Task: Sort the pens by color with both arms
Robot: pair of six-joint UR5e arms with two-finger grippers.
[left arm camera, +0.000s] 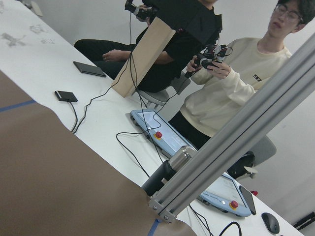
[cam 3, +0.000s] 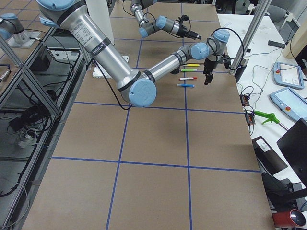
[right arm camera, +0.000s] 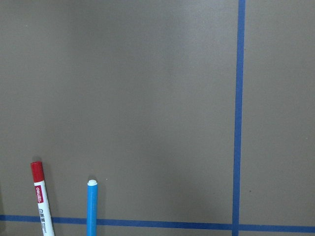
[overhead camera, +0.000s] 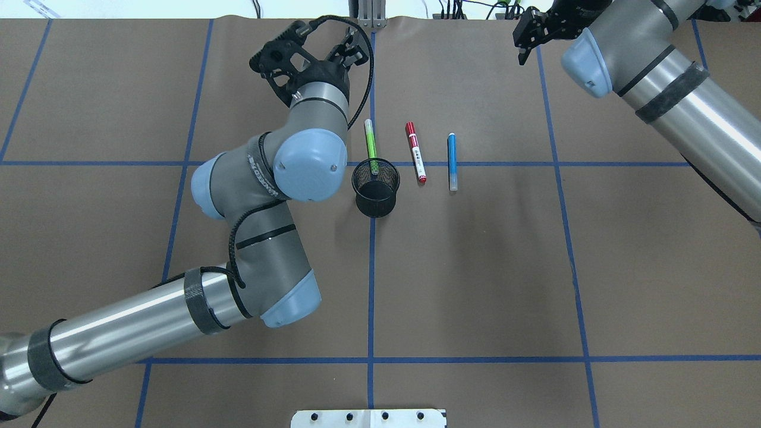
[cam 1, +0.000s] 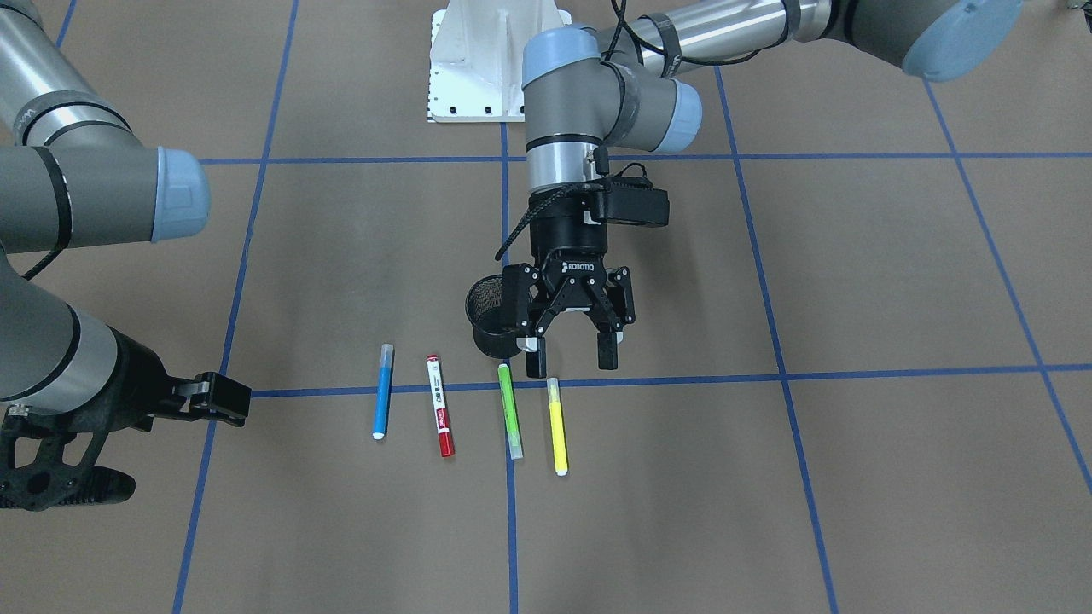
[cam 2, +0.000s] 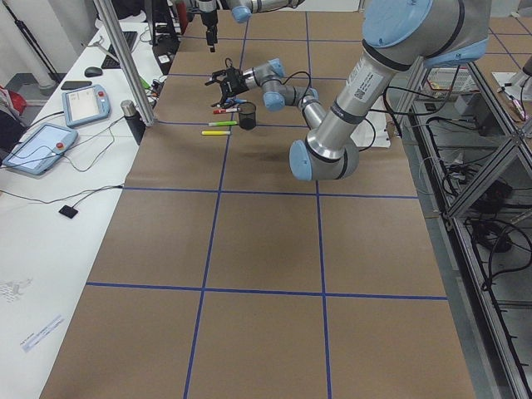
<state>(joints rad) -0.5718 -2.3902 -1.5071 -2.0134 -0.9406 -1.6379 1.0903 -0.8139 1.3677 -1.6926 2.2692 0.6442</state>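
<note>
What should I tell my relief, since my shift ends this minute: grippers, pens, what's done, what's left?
Left gripper: open and empty, hanging over the near ends of the green pen and yellow pen, away from the mesh cup.
Right gripper: off to the side of the row, holding nothing that shows; open or shut is unclear.
Pens: blue pen, red pen, green and yellow all lie in one row on the table.
Done: nothing sorted; the cup looks empty.
Left: all four pens.
</note>
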